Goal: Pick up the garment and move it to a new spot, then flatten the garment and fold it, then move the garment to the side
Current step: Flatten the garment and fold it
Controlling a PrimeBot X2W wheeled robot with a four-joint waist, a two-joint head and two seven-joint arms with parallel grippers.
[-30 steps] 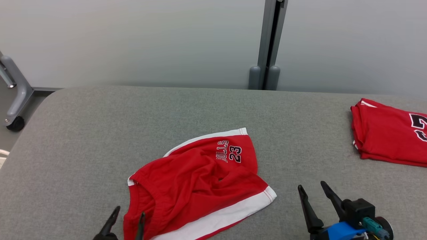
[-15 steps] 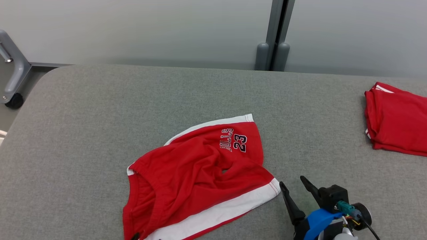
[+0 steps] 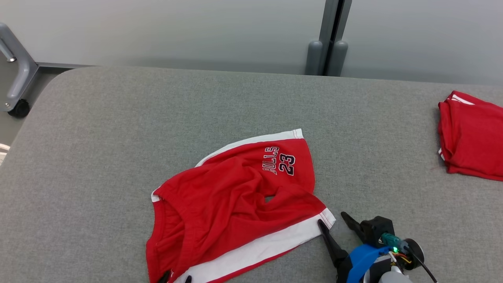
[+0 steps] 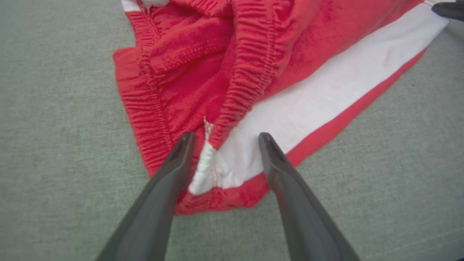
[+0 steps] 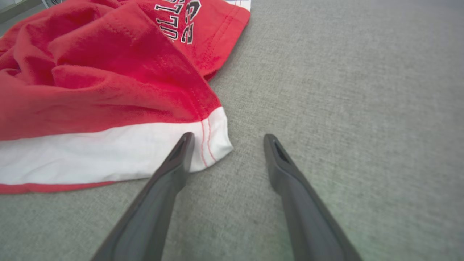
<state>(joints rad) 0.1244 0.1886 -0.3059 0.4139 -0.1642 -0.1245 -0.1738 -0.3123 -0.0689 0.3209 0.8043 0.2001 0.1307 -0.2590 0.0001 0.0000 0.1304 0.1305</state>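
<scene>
Crumpled red jersey shorts (image 3: pixel 235 196) with white side stripes lie in the middle of the grey fabric bench (image 3: pixel 118 118). The left tool (image 4: pixel 226 137) gapes wide astride their waistband corner, not yet closed on it. The right tool (image 5: pixel 228 137), equally wide and empty, sits at the white hem corner.

The shorts (image 3: pixel 235 196) are red with a broad white side band, white hem trim and dark "BULLS 23" lettering outlined in white. The tabletop (image 3: pixel 118 125) is plain flecked grey. A second garment (image 3: pixel 471 141) is red with thin white trim. The fingers (image 4: pixel 159 203) are dark grey.
</scene>
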